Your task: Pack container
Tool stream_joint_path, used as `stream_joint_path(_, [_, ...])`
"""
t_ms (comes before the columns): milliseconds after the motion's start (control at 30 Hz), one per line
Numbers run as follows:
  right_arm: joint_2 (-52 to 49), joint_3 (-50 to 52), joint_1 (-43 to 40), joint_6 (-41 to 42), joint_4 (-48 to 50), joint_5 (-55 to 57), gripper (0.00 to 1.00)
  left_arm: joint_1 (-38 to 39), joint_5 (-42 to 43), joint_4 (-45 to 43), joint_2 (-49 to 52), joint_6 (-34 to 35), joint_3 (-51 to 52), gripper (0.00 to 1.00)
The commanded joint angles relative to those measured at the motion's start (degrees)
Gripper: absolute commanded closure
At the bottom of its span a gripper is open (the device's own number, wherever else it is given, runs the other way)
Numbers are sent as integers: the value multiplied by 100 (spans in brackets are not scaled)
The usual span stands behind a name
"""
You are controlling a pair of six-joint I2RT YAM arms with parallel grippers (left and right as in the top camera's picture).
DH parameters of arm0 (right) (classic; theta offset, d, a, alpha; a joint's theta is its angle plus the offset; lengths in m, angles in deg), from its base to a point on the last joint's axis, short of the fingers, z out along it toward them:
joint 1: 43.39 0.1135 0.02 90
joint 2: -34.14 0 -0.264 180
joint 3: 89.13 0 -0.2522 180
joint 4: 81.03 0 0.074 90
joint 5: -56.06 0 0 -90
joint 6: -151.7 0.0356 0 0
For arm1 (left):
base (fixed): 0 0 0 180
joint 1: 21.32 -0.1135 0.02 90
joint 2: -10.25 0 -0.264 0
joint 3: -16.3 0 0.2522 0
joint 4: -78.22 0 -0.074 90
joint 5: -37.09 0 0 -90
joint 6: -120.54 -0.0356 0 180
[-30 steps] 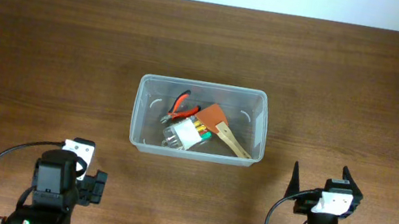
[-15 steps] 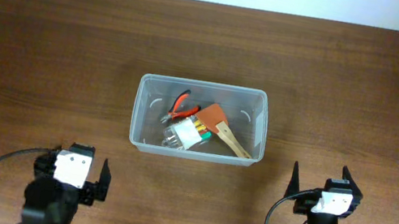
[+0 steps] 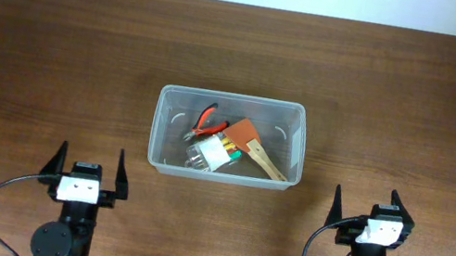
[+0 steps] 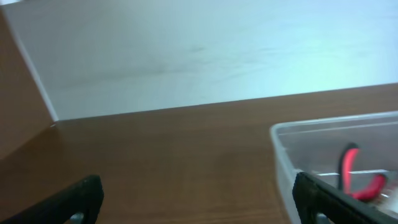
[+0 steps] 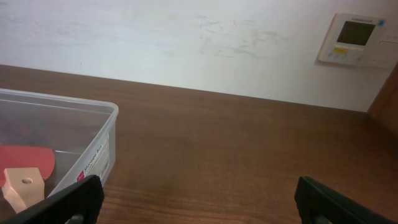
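The clear plastic container (image 3: 233, 100) stands in the middle of the wooden table. It holds red-handled pliers (image 3: 207, 121), a small clear battery pack (image 3: 212, 154), and an orange-bladed scraper with a wooden handle (image 3: 254, 150). My left gripper (image 3: 90, 167) is open and empty near the front edge, left of the container. My right gripper (image 3: 366, 205) is open and empty at the front right. The container's corner shows in the left wrist view (image 4: 292, 129) with the pliers (image 4: 354, 177), and in the right wrist view (image 5: 93, 118).
The brown table (image 3: 43, 58) runs to a white wall at the back. A wall thermostat (image 5: 354, 38) shows in the right wrist view. Black cables loop beside both arm bases at the front edge.
My left arm has swung round to face straight ahead and its gripper now shows open fingers pointing toward the back. The right arm and the container have not moved.
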State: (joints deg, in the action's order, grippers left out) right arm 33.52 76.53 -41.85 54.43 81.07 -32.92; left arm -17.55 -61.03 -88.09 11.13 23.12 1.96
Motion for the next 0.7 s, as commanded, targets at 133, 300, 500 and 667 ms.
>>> stream_joint_path(133, [31,26,33,72,-55,9,1,20,-815,352,-61,599,7,1])
stream_joint_path(300, [31,26,33,72,-55,9,2,22,-402,358,-61,599,4,1])
stream_joint_path(500, [31,26,33,72,-55,9,1,20,-326,361,-59,597,4,1])
stream_joint_path(667, [31,26,33,72,-55,9,1,20,-326,361,-59,597,4,1])
